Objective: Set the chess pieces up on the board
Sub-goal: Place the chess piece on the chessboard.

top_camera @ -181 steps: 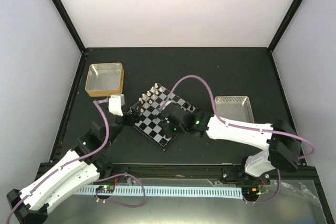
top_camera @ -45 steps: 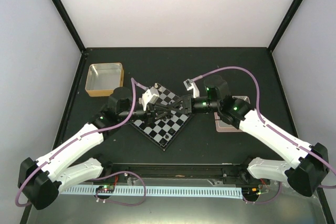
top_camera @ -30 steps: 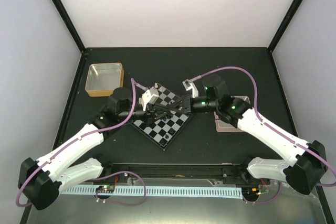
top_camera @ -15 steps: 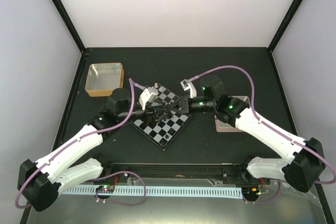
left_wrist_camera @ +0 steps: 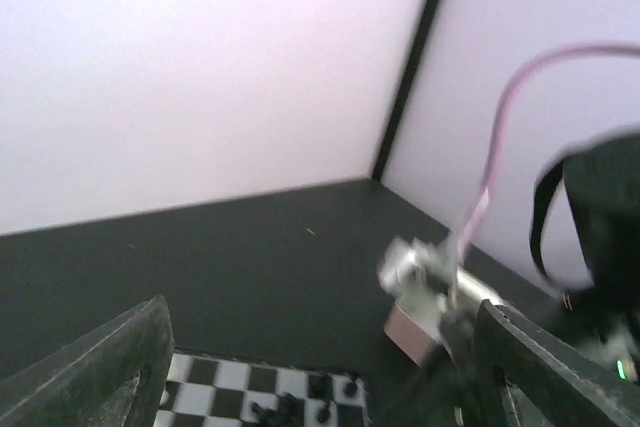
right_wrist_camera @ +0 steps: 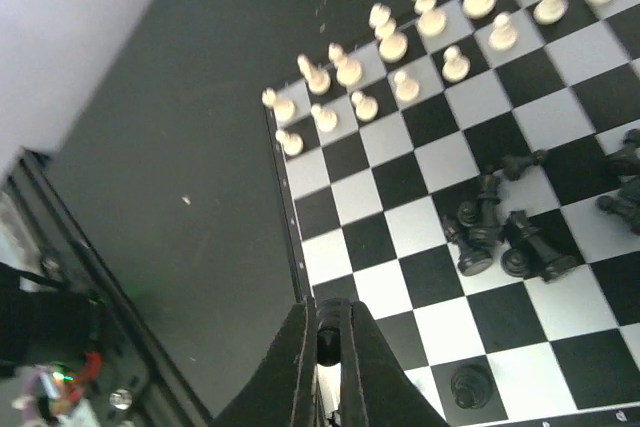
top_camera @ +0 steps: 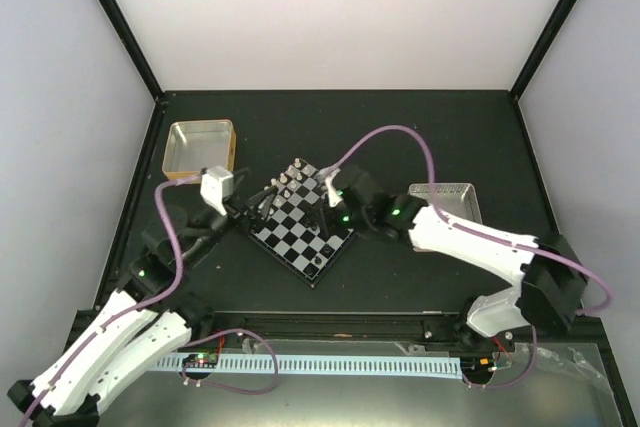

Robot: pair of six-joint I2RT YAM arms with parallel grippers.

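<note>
1. Board (top_camera: 300,232) lies diamond-wise, with the left gripper (top_camera: 258,203) at its left corner and the right gripper (top_camera: 323,210) over its right half.
2. Left wrist view: fingers (left_wrist_camera: 110,367) stand wide apart, board edge below.
3. Right wrist view: fingers (right_wrist_camera: 300,367) are pressed together over the board. White pieces (right_wrist_camera: 395,47) stand in rows; black pieces (right_wrist_camera: 500,237) lie heaped.

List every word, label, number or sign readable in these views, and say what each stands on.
No text can be read in any view.
board: checks only; the tiny specks along its edge in the right wrist view are too small to read.
gold tray: plain metal, no label shows.
silver tray: plain metal, no label shows.
toothed strip: no marks legible.
</note>
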